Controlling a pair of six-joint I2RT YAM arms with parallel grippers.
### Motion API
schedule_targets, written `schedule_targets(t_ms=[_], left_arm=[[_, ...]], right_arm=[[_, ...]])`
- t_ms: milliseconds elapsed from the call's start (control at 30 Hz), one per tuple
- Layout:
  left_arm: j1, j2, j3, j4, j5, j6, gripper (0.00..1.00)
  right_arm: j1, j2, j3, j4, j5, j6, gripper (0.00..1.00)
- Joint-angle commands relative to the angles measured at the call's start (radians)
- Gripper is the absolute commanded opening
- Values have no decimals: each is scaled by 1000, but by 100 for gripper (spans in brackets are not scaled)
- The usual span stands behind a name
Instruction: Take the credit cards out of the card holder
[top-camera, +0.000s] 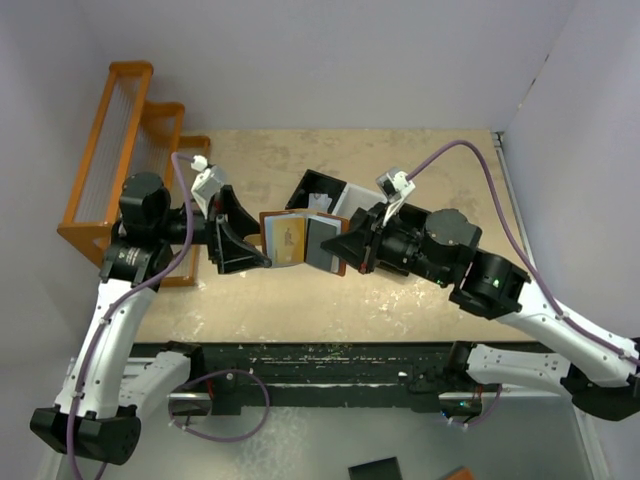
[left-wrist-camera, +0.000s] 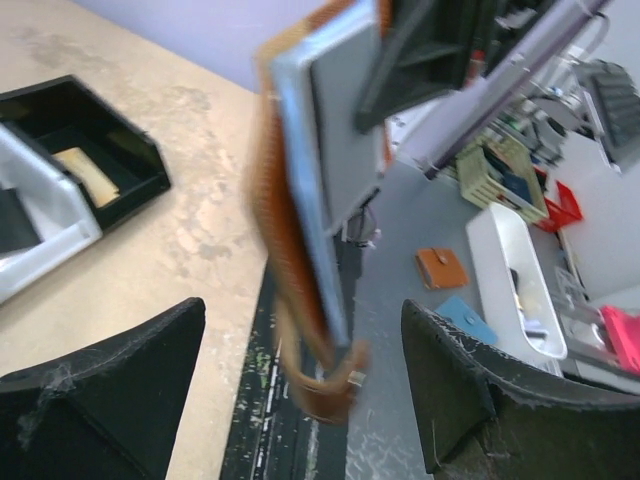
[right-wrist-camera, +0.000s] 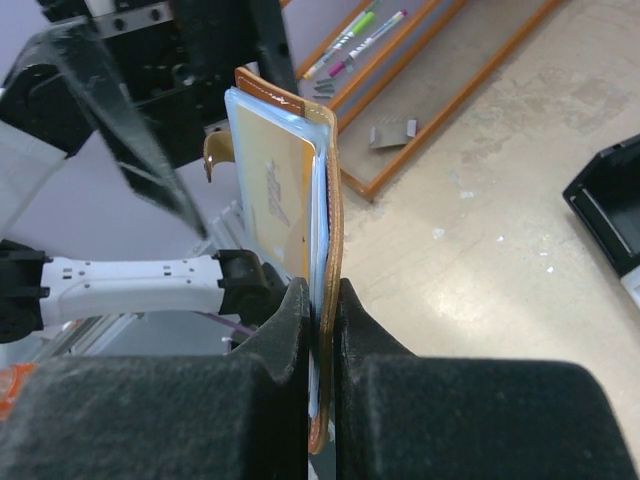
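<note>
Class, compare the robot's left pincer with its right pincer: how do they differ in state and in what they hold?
The left pincer stands open; the right pincer is shut. The left pincer grips nothing, spread either side of the card holder; the right pincer clamps that holder's edge. Both are black and meet at the opened card holder.

Place: a robotics lab, with a bench cell holding two arms.
Arms: the left arm (top-camera: 110, 330) and the right arm (top-camera: 560, 320) are sitting bolted along a black rail (top-camera: 330, 362).
Enclosure: plain white walls (top-camera: 330, 60) are boxing in the scuffed table (top-camera: 430, 290).
Cabling: a purple cable (top-camera: 470, 150) is looping loose above it.
Surroundings: a white tub (left-wrist-camera: 500, 270) and a crate (left-wrist-camera: 505, 175) are sitting beyond the table, over a grey floor (left-wrist-camera: 400, 290).
</note>
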Motion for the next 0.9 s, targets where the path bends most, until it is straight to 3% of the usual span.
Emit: schedule_targets(t_ms=[0, 67, 267, 500, 700, 867], left_arm=[[-1, 30, -21, 52, -176, -59, 83], [-1, 42, -29, 73, -134, -94, 83], [-1, 1, -109, 446, 29, -438, 74], [-1, 9, -88, 459, 36, -508, 47], [-1, 10, -82, 456, -6, -525, 35], [-1, 27, -66, 322, -100, -447, 15]], right_arm=[[2, 9, 43, 117, -56, -17, 0], [2, 2, 29, 150, -69, -8, 0], [2, 4, 4, 189, -88, 7, 0], [3, 14, -60, 235, -115, 27, 0], [3, -23, -155, 340, -140, 77, 0], [1, -31, -171, 379, -154, 86, 0]])
